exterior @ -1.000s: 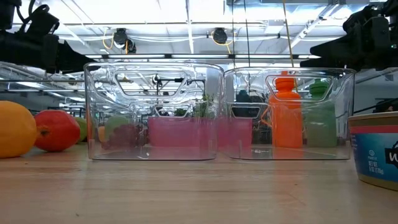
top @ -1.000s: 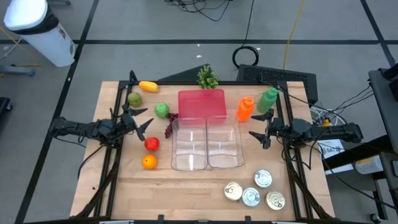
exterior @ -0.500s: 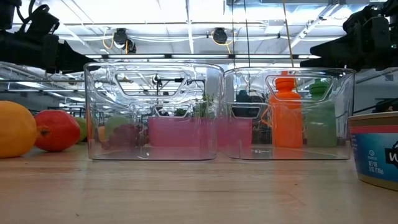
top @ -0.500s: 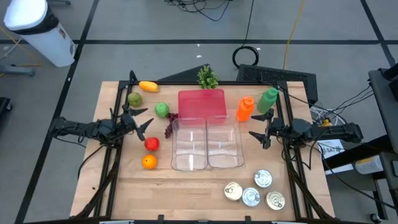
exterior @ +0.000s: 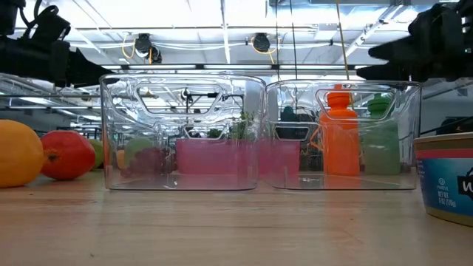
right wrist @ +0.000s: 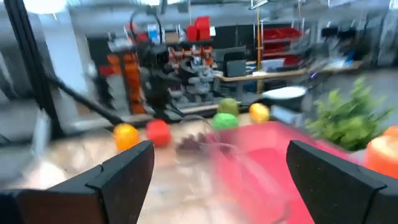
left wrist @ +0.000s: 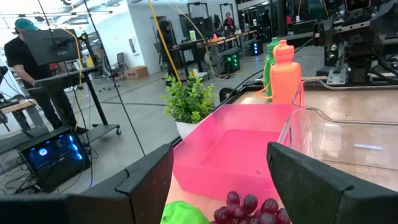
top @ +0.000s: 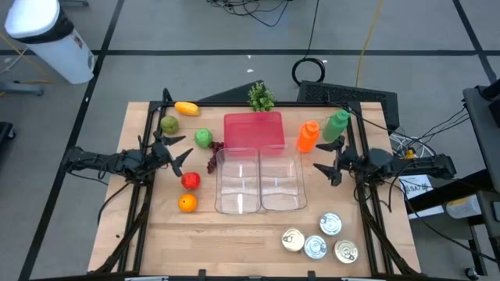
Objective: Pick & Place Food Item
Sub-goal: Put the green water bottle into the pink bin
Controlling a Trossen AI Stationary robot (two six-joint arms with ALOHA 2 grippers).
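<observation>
Nothing has been picked up yet, so the step in hand looks like the first reach for a piece of food. The left gripper (top: 181, 156) hangs with its fingers spread and empty above the left side of the wooden worktop (top: 234, 234), level with the fruit. The right gripper (top: 324, 172) is moving on the far side, beside the clear bins, likewise spread and holding nothing.

The food lies in a loose group on the left: a round red fruit (top: 191, 181) and a round orange fruit (top: 187, 204) nearest the front, a green apple-like fruit (top: 203, 138) and a bunch of dark purple grapes (top: 214, 160) just beside the left clear plastic bin (top: 237, 181), a second green fruit (top: 169, 125) and a yellow-orange pepper-shaped piece (top: 186, 108) farther back. The shallow pink plastic tray (top: 254, 129) sits behind the two bins; the right clear plastic bin (top: 282, 181) touches its neighbour.

The left arm is the better placed. The red fruit is the likely easy choice, as it is near the gripper. A sound approach would centre the spread fingers over its widest part, descend straight down, and close gently, since a round smooth fruit may roll or squirt out of an off-centre pinch. The lift should probably clear the bin wall before moving across.
</observation>
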